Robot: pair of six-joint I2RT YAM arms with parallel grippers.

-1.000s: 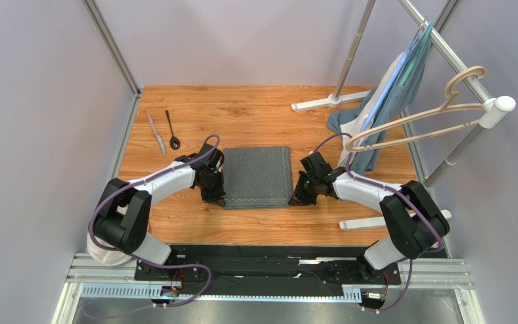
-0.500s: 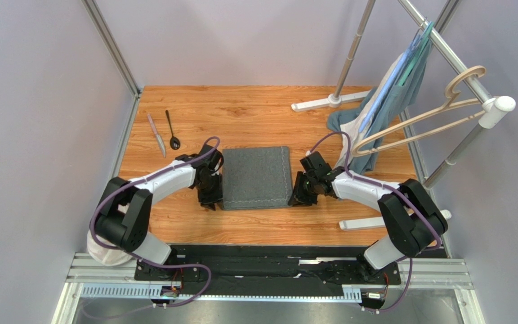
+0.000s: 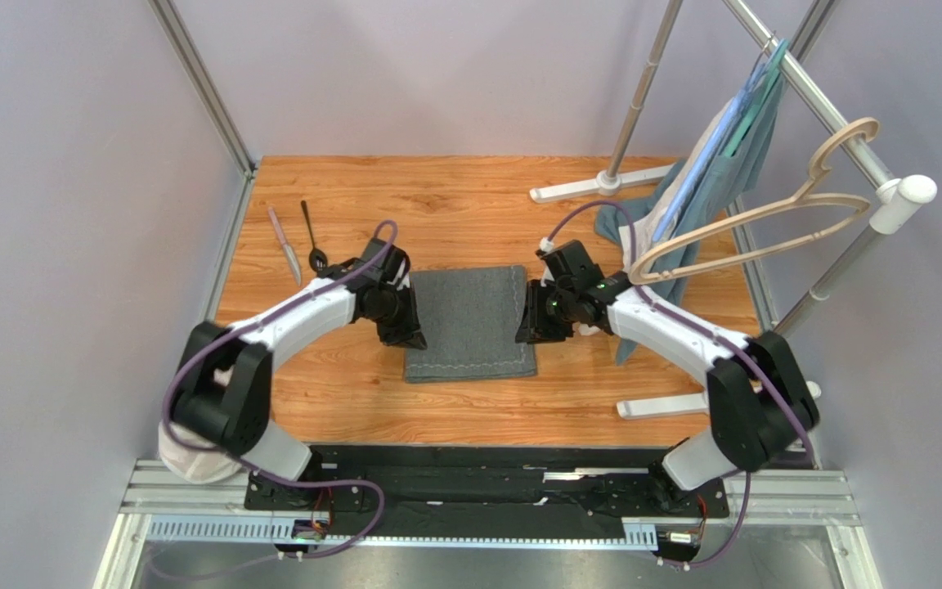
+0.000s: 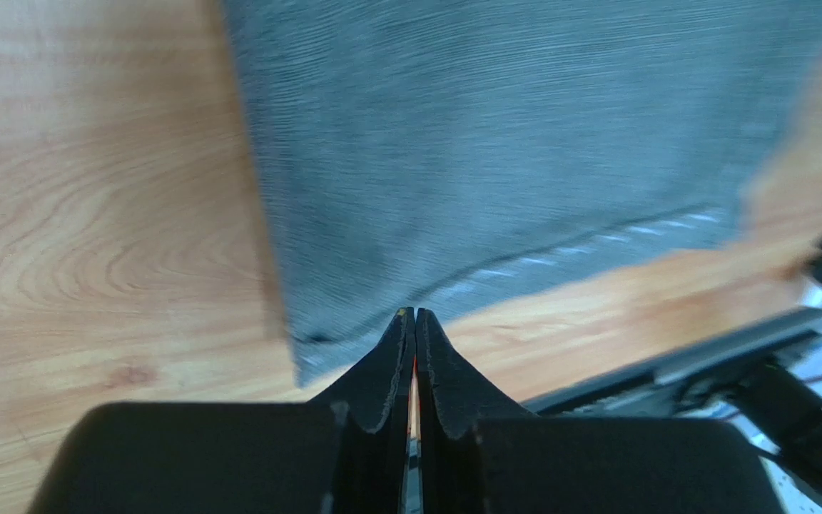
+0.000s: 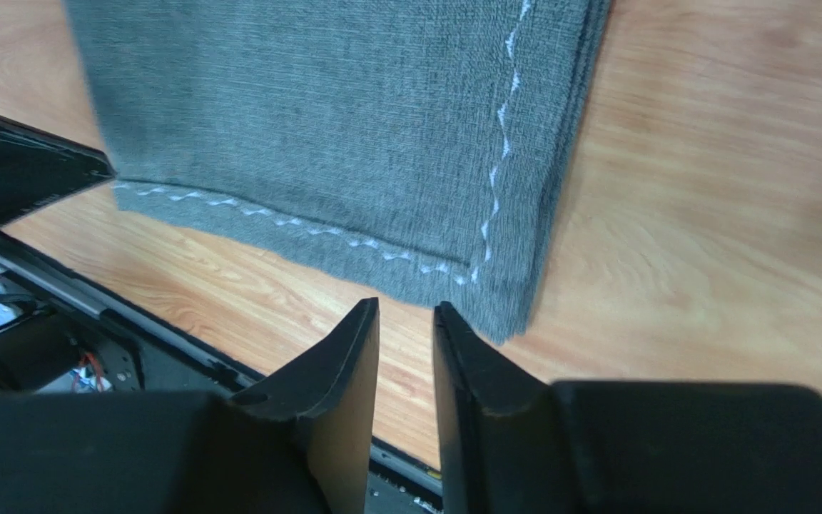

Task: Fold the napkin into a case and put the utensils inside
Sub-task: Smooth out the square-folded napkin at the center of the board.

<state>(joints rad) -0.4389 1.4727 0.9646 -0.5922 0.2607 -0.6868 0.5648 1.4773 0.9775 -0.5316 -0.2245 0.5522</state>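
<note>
Now both have moved farther along the napkin (image 3: 469, 322): left end effector (image 4: 415, 313) together, right end effector (image 5: 405, 311) slightly apart.

flat folded grey napkin (image 3: 470, 325), knife (image 3: 282, 243), spoon (image 3: 310, 227) far-left

Dark grey napkin (image 3: 469, 325) with pale zigzag stitching on orange-brown wood-grain table (image 3: 439, 196).
</note>
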